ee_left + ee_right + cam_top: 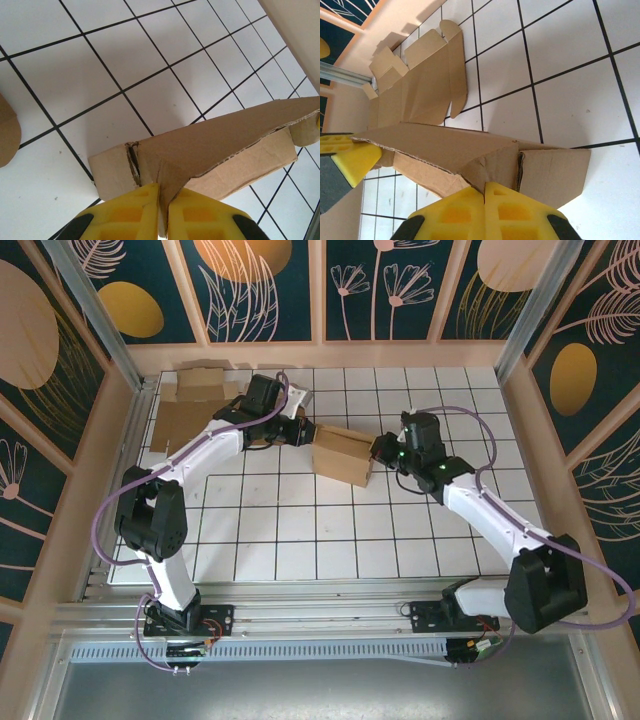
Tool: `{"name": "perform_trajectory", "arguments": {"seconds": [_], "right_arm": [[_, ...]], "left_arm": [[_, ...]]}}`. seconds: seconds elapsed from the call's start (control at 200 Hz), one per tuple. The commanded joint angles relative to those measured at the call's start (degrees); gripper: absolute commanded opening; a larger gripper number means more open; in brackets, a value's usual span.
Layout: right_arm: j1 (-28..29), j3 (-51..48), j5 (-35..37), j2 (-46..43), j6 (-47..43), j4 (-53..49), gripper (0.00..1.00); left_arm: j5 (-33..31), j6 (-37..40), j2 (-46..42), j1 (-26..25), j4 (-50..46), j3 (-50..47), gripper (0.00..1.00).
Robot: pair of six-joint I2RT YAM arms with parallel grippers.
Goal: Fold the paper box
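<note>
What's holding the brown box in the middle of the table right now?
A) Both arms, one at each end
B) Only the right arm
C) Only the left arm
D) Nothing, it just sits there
A: the left end effector and the right end effector are each pinched shut on a cardboard edge of the box, from opposite ends.

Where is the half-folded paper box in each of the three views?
Top external: paper box near the middle of the table.
Left wrist: paper box low in the middle, held by left fingers.
Right wrist: paper box low in the middle, held by right fingers.
Shared landmark: the table's black grid lines.
</note>
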Motion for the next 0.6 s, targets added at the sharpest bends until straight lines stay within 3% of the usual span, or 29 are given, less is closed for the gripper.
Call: {"name": "perform_trajectory", "arguments": {"seconds": [0.0,0.32,0.596], "right_arm": [[-0.12,-2.68,3.61,-1.75,-1.96,-3.61,0.0],[0.23,-5.73,2.64,-1.1,-1.56,-1.59,0.0],[1.24,-8.24,2.31,1.36,-0.85,2.21,0.0]], "left_arm": [[-0.71,-0.84,1.68,0.03,-3.87,1.04,0.11],[-0.71,-0.59,1.6,-0.24,-4.14,0.13,0.12],[-0.69,-1.92,0.27,-0.27,-2.27,-1.91,0.22]]}}
